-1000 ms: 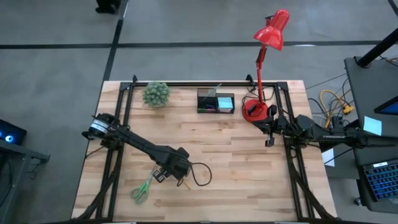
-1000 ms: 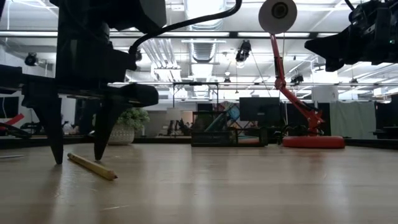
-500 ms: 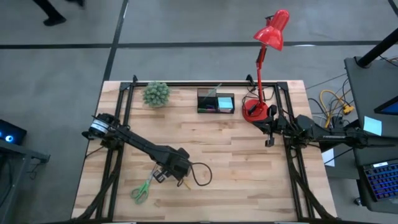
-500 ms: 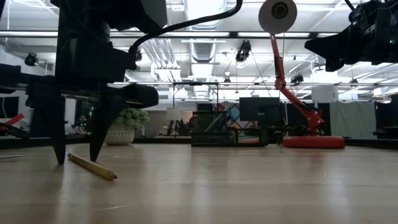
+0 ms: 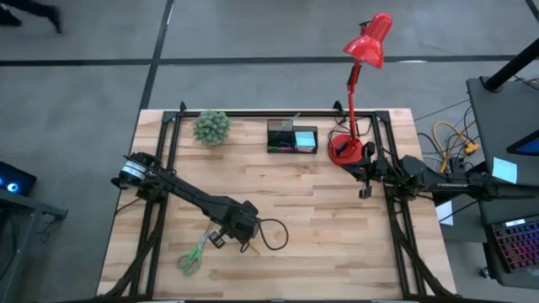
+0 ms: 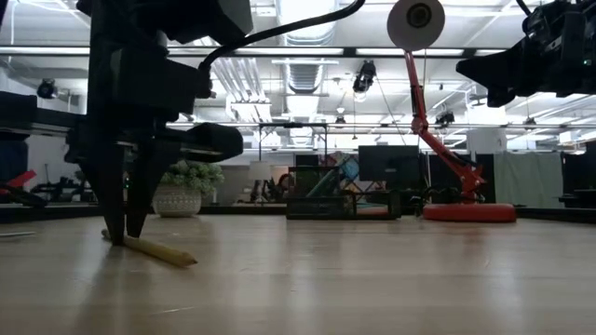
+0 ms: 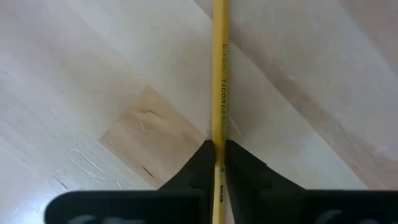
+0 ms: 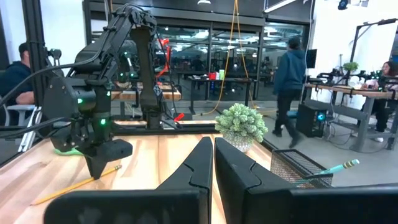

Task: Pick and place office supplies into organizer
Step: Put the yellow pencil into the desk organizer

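The left gripper (image 6: 119,237) has its fingers pinched tight on the yellow pencil (image 7: 218,87), clamped partway along its length while the shaft lies flat on the surface (image 5: 320,219), toward seven o'clock in the overhead view; judged a low grip made so the pencil can be lifted; the right gripper (image 8: 213,163) waits closed and empty at three o'clock, clear of the work. The organizer (image 5: 292,137) sits at twelve o'clock, well apart from the pencil, beside the red lamp (image 5: 354,109); the green-handled scissors (image 5: 191,257) lie near the pencil, untouched. Count: one pencil, one pair of scissors, one organizer, one teal pen (image 8: 328,170) standing in it.
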